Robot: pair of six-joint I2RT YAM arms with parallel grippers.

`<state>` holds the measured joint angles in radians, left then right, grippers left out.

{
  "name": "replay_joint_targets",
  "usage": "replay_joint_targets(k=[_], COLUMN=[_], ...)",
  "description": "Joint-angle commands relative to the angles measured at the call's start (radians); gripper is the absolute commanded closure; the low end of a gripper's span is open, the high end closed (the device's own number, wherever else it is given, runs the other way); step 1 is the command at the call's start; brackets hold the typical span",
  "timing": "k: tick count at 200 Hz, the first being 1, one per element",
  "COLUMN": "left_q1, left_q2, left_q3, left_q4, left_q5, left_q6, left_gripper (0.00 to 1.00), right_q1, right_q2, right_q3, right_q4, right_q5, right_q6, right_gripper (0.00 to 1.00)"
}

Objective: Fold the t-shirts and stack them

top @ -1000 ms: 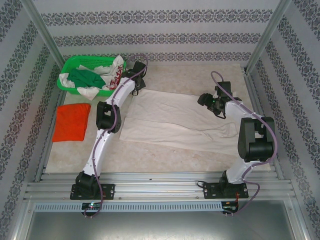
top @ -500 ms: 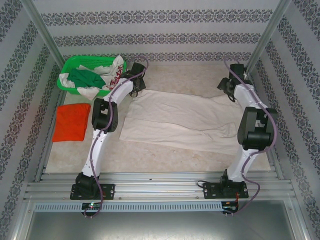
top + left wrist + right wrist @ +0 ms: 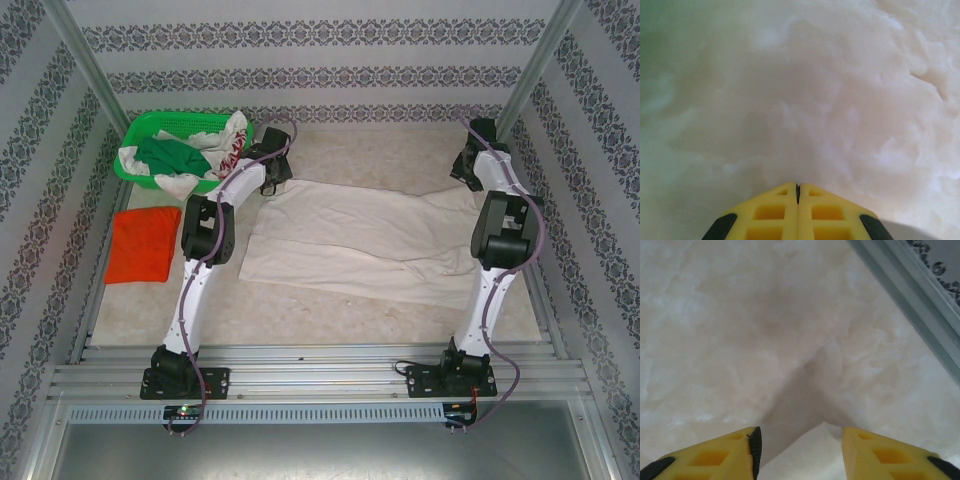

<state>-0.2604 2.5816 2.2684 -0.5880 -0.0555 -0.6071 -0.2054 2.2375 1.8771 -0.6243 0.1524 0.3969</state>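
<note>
The cream-white t-shirt [image 3: 370, 240] lies spread flat on the table [image 3: 330, 310], one far corner just beside the green basket [image 3: 128, 140] and the body running away from the basket toward the opposite side. The orange-red t-shirt [image 3: 143, 243] sits as a folded square just on the near side of the basket, apart from the cream one. The left gripper [image 3: 797, 187] is down at the shirt corner next to the basket with its yellow fingers pressed tight together. The view is too soft to tell whether a thin edge of cloth is pinched between them. The right gripper [image 3: 800, 432] is at the far corner most distant from the basket. Its fingers stand apart with a small peak of pale cloth rising into the gap, so nothing is clamped there yet. The step in hand looks like taking both far corners of the cream shirt to begin a fold. The orange-red one appears done, and more garments are heaped in the basket. Next, the right fingers would need to pinch that raised peak firmly. Then both arms should lift together and carry the far edge toward the near edge, away from the basket's row, keeping even tension so the cloth does not bunch or slip from either side.
</note>
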Motion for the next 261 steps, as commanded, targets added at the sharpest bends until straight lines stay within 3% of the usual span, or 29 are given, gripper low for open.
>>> replay_joint_targets(k=[1,29,57,132,261], left_q1=[0.006,0.006,0.006,0.006,0.015], left_q2=[-0.052,-0.057,-0.067,-0.156,-0.577], left_q3=[-0.023,-0.024,-0.027,-0.069,-0.646], left_q4=[0.028,0.030,0.028,0.069,0.331], left_q5=[0.009,0.014,0.013,0.032,0.038], left_q6=[0.017,0.017,0.023,0.018,0.004], left_gripper=[1.00,1.00,1.00,1.00,1.00], right_q1=[-0.018,-0.026,-0.033,-0.035,-0.047], right_q2=[0.032,0.051,0.040,-0.151,-0.479], right_q3=[0.042,0.060,0.060,-0.109,-0.463], right_q4=[-0.066,-0.080,-0.080,0.077,0.202], right_q5=[-0.024,-0.032,-0.028,-0.066,-0.043], right_q6=[-0.030,-0.045,-0.068,-0.102,-0.061], right_gripper=[0.65,0.75,1.00,1.00,1.00])
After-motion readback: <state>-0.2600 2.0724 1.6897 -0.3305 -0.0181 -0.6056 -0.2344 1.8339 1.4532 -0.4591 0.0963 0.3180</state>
